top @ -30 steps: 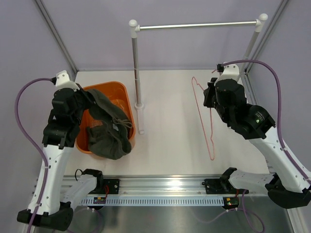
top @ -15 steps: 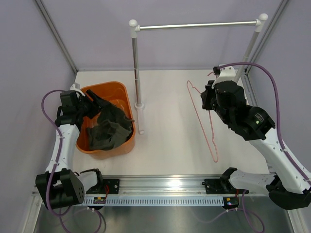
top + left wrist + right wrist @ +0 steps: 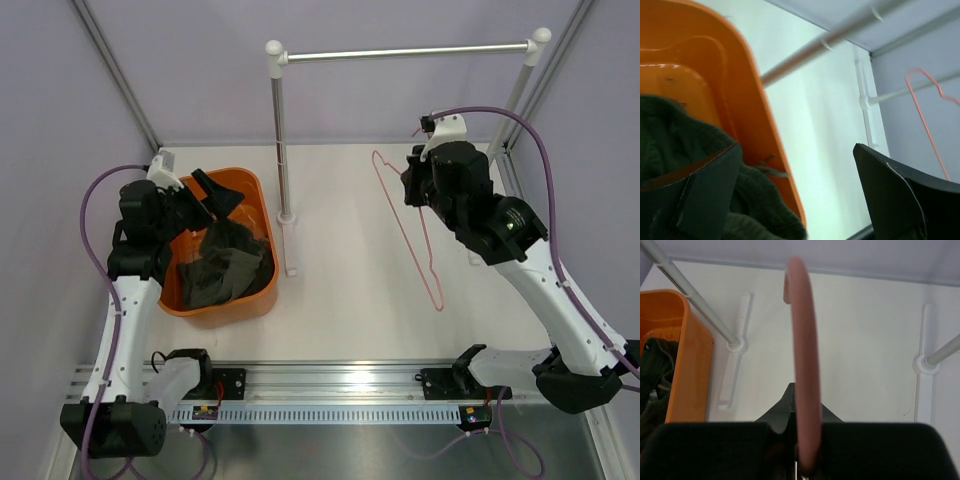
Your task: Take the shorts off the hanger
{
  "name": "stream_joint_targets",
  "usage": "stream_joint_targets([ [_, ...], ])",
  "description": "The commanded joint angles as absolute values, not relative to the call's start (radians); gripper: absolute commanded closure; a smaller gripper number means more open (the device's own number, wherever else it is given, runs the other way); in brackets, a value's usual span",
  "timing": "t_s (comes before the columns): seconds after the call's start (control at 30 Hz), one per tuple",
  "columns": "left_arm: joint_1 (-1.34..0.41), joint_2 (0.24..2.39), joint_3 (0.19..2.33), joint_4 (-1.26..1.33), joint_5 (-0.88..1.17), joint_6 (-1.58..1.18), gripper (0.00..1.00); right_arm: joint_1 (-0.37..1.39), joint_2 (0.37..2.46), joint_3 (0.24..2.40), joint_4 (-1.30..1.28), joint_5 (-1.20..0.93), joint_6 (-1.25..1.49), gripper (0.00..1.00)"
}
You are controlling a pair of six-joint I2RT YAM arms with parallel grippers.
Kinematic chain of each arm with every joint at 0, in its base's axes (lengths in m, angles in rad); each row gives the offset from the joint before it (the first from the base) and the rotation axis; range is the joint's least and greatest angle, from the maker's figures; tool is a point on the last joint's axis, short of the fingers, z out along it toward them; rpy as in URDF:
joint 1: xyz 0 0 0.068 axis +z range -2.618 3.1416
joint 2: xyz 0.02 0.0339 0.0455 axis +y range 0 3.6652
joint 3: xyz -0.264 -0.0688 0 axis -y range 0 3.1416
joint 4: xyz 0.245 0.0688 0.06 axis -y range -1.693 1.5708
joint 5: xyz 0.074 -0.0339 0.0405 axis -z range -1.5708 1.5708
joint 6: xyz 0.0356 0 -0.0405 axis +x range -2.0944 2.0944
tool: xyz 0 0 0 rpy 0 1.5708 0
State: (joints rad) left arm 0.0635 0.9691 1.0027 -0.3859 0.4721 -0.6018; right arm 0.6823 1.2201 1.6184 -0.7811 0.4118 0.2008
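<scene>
Two arms are at work either side of the orange basket (image 3: pixel 225 303), which sits on the table (image 3: pixel 350 280) on the left. Inside that basket the shorts (image 3: pixel 225 262) lie in a crumpled dark olive heap, filling its near and right part and rising a little over its right rim, entirely free of the hanger (image 3: pixel 804 365). Above the basket's far left corner hovers the left gripper (image 3: pixel 205 200). Its two dark fingers (image 3: pixel 695 195) are spread wide, with nothing between them, and the wrist view shows some of the shorts, the basket wall and bare table in the gap. Well to the right of the basket, past the upright post (image 3: pixel 281 140) that stands just beside its right wall, the right gripper (image 3: pixel 412 190) has its jaws pinched tight on the pink-red wire of the hanger. That hanger slants from its hook, which lies farther back than the basket, down to a corner about level with the basket's front. The corner seems to hang in the air above the table, though the overhead view does not settle it. Behind the basket and higher up, the silver rail (image 3: pixel 405 52) carries nothing.
</scene>
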Motion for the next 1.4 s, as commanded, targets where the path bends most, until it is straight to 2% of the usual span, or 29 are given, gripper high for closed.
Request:
stream_joint_targets([
  [0.0, -0.059, 0.910, 1.094, -0.411, 0.434, -0.512, 0.01, 0.596, 1.239, 1.701, -0.674, 0.292, 0.118, 1.00],
  [0.23, -0.244, 0.812, 1.082, -0.463, 0.365, -0.399, 0.01, 0.408, 1.362, 1.811, -0.608, -0.004, 0.091, 1.00],
  [0.37, -0.276, 0.770, 1.043, -0.486, 0.336, -0.341, 0.01, 0.361, 1.429, 1.864, -0.551, -0.070, 0.084, 1.00],
  [0.53, -0.278, 0.735, 0.980, -0.499, 0.325, -0.296, 0.01, 0.347, 1.531, 1.989, -0.552, -0.060, 0.078, 1.00],
  [0.83, -0.278, 0.715, 0.913, -0.477, 0.328, -0.284, 0.01, 0.341, 1.629, 2.091, -0.546, -0.005, 0.075, 1.00],
  [1.37, -0.278, 0.710, 0.887, -0.479, 0.314, -0.278, 0.01, 0.321, 1.695, 2.157, -0.506, -0.005, 0.098, 1.00],
])
